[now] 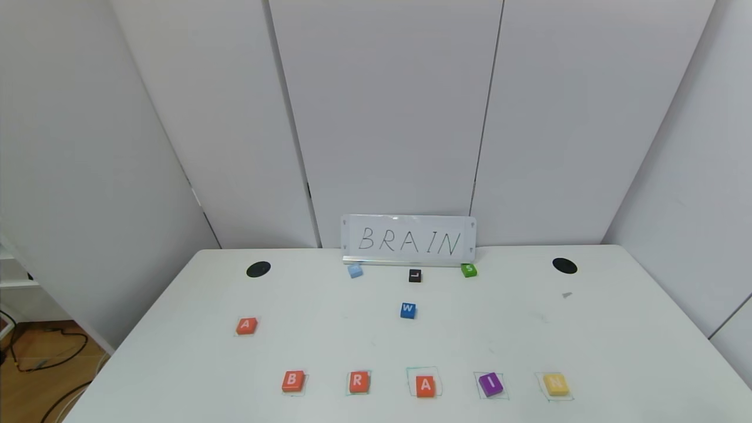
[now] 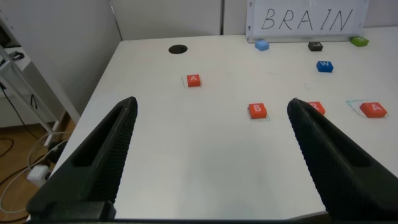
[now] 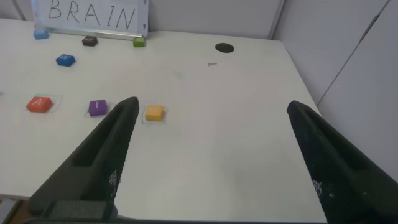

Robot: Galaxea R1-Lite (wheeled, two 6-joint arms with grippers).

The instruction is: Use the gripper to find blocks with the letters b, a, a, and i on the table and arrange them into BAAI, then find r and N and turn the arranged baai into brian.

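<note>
Along the near side of the white table (image 1: 617, 329) runs a row of blocks: orange-red B (image 1: 292, 380), r (image 1: 358, 382), orange-red A (image 1: 425, 386), purple I (image 1: 490, 384) and yellow N (image 1: 555, 384). A second orange-red A (image 1: 247, 325) lies apart at the left. My left gripper (image 2: 212, 106) hangs open and empty above the table's near left, short of B (image 2: 257, 111). My right gripper (image 3: 212, 107) is open and empty over the near right, with N (image 3: 154, 112) beside one finger. Neither gripper shows in the head view.
A sign reading BRAIN (image 1: 409, 241) stands at the back edge. In front of it lie a light blue block (image 1: 355, 270), a black L block (image 1: 415, 275) and a green S block (image 1: 469, 270); a blue W block (image 1: 408, 310) sits mid-table. Two black holes (image 1: 258, 269) (image 1: 564, 265) mark the far corners.
</note>
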